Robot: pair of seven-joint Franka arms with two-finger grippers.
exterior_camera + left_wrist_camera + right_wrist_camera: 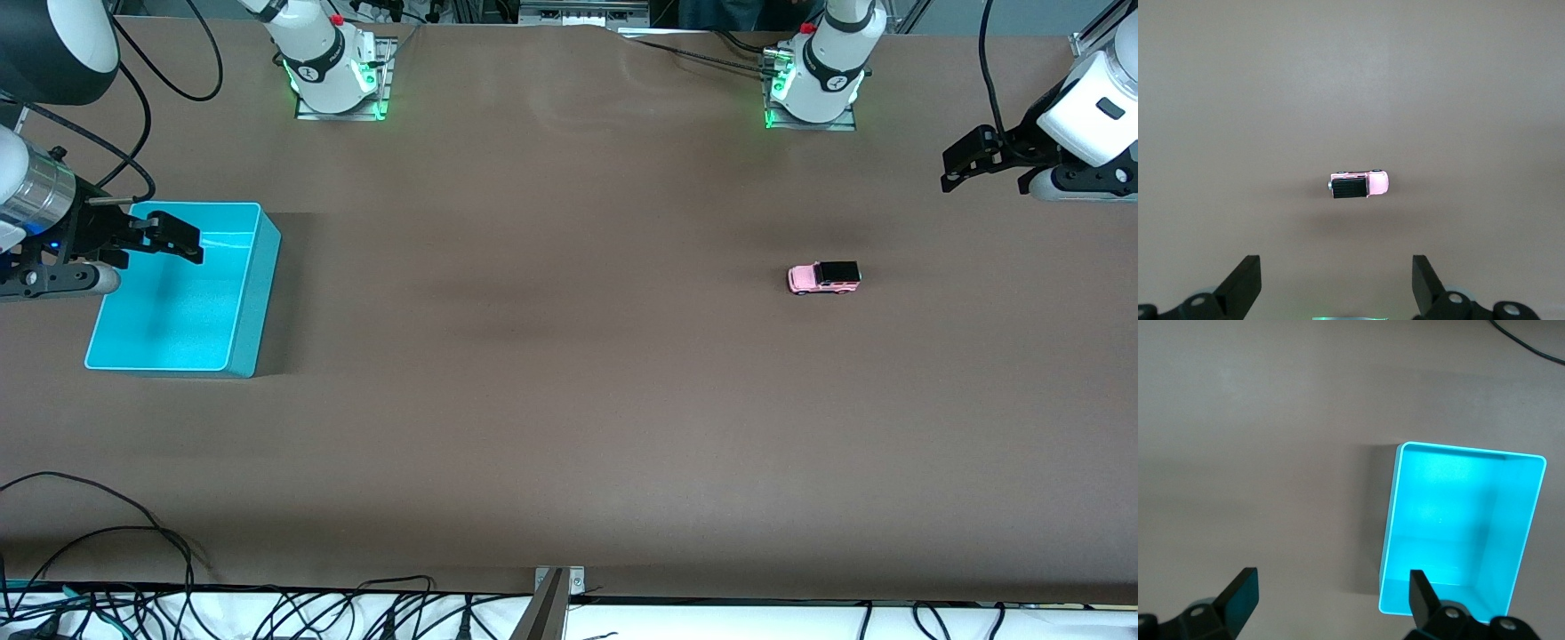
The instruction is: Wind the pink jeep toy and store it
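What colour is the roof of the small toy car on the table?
The pink jeep toy has a black roof, seen best in the left wrist view.

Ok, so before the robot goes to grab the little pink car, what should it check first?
1. Pink jeep toy sits on its wheels on the table, nothing touching it: ok.
2. Left gripper open and holding nothing, up over the table's left-arm end: ok.
3. Left gripper lined up over the jeep: not ok, the jeep shows ahead of the fingertips in the left wrist view, not between them.
4. Right gripper open and holding nothing, over the table beside the turquoise bin: ok.
5. Bin has nothing in it, room for the jeep: ok.
6. Which way the jeep must roll to wind it: cannot tell.
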